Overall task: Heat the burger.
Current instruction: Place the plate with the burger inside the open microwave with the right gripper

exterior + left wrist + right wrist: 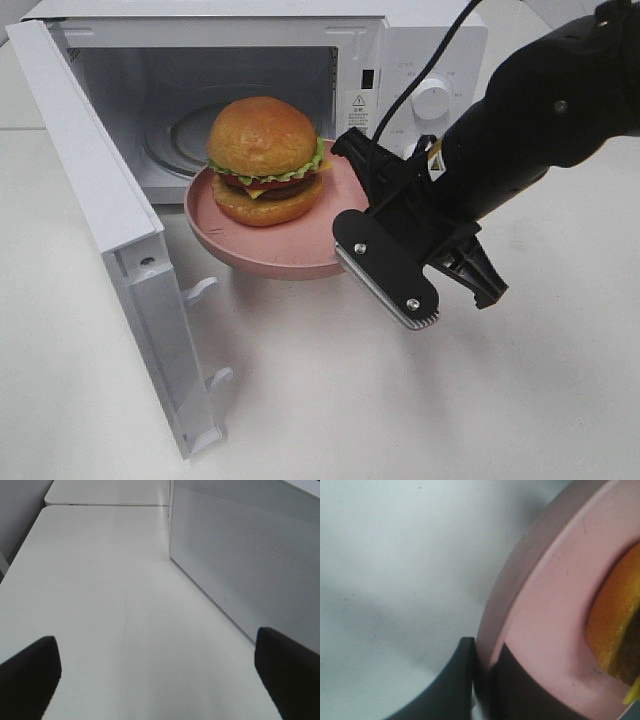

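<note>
in its wrist view, right claw (484, 652) pinches plate (545, 630) rim; left claw (157, 667) spread wide, empty.

A warning triangle sticker (358, 100) marks the microwave (440, 45) front; its small print is illegible.

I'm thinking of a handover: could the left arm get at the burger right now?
Probably not directly. The open microwave door stands between the left side and the burger, and the left gripper, open, faces a white perforated panel. The right gripper holds the plate by its rim.
</note>
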Controlling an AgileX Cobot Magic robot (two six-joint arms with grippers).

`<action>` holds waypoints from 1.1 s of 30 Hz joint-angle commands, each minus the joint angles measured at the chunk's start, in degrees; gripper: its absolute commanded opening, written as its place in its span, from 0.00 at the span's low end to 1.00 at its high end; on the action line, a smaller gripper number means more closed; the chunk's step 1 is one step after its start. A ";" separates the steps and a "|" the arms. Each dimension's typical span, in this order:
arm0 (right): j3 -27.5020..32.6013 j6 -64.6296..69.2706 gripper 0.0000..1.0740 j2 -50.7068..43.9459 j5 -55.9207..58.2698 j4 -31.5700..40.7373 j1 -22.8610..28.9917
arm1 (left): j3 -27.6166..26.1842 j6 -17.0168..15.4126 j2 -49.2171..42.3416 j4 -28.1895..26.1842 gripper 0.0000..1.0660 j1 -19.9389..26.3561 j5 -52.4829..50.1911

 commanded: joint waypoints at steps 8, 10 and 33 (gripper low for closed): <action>-8.02 0.86 0.01 5.04 -0.57 -0.46 0.34 | 0.11 -0.17 -0.92 -0.11 0.97 -0.17 -0.34; -8.65 0.86 0.01 5.61 -0.17 -0.46 0.34 | 0.11 -0.17 -0.92 -0.11 0.97 -0.17 -0.34; -24.47 3.90 0.01 16.44 4.24 -1.15 0.34 | 0.11 -0.17 -0.92 -0.11 0.97 -0.17 -0.34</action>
